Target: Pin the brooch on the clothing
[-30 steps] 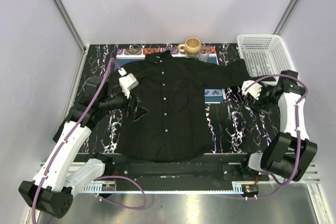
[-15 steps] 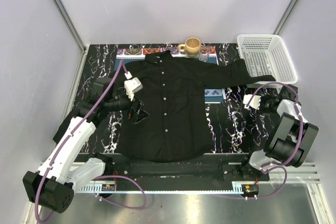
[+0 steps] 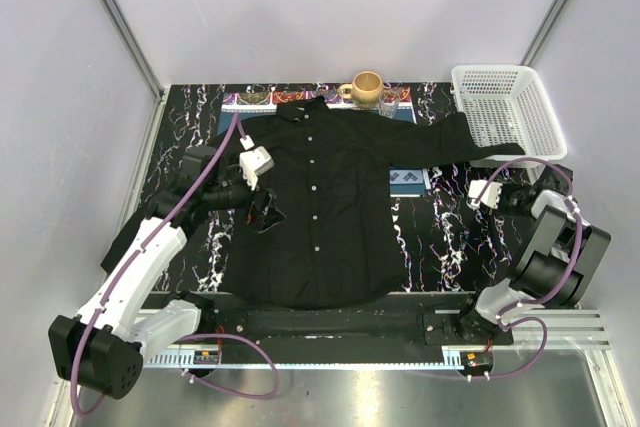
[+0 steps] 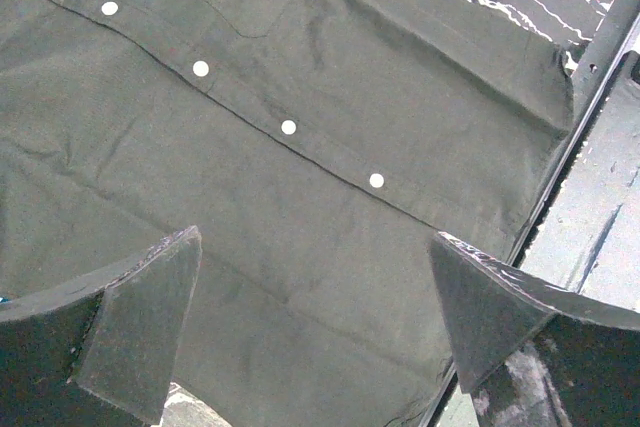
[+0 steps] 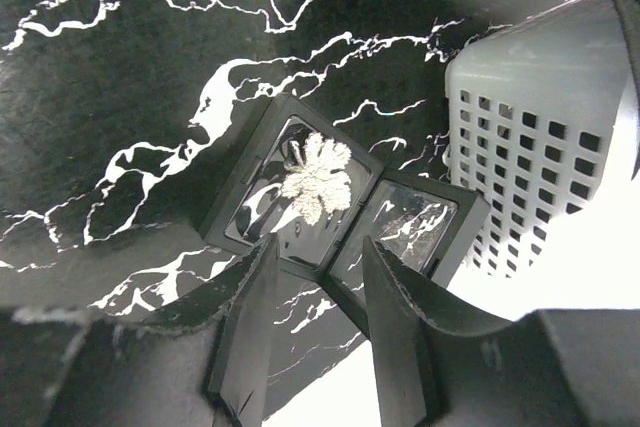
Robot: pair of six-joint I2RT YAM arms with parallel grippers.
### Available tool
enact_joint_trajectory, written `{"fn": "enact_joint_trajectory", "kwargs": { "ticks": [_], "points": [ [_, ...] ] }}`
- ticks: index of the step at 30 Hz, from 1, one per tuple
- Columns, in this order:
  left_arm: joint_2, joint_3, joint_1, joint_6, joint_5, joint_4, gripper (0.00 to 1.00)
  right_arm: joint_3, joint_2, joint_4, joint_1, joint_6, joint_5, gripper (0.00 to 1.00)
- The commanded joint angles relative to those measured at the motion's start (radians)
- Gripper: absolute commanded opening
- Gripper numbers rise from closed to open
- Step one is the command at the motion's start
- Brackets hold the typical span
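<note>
Two arms are at work over a black marbled surface [image 3: 440, 237]. The clothing [image 3: 330, 207], a black button-up shirt, lies flat and front-up across the middle of it, collar at the far side, one sleeve reaching right toward a white basket [image 3: 505, 102].

The brooch [image 5: 313, 179], a small silvery ornament with an irregular leaf-like outline, is not on the shirt. It sits in one half of an open black hinged case [image 5: 235, 202] on the bare surface at the right, just beside the basket.

The right fingers [image 5: 395, 317] are drawn partly together and straddle the near edge of the case at its hinge. Whether they press on it cannot be told.

The left fingers [image 4: 140, 317] are spread wide and hold nothing. They hang over the left front of the shirt, with the row of white buttons [image 4: 288, 127] in view beyond them.

A tan mug [image 3: 366, 86] stands at the far edge, behind the collar.
</note>
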Motion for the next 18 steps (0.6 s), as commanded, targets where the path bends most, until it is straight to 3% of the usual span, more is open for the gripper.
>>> {"fn": "enact_joint_trajectory", "kwargs": {
  "ticks": [1, 18],
  "points": [
    [0.004, 0.004, 0.008, 0.007, 0.017, 0.055, 0.99, -0.019, 0.014, 0.076, -0.006, -0.432, -0.059, 0.44],
    [0.037, -0.002, 0.014, 0.008, 0.016, 0.055, 0.99, -0.076, 0.065, 0.206, -0.005, -0.438, -0.074, 0.42]
  ]
}}
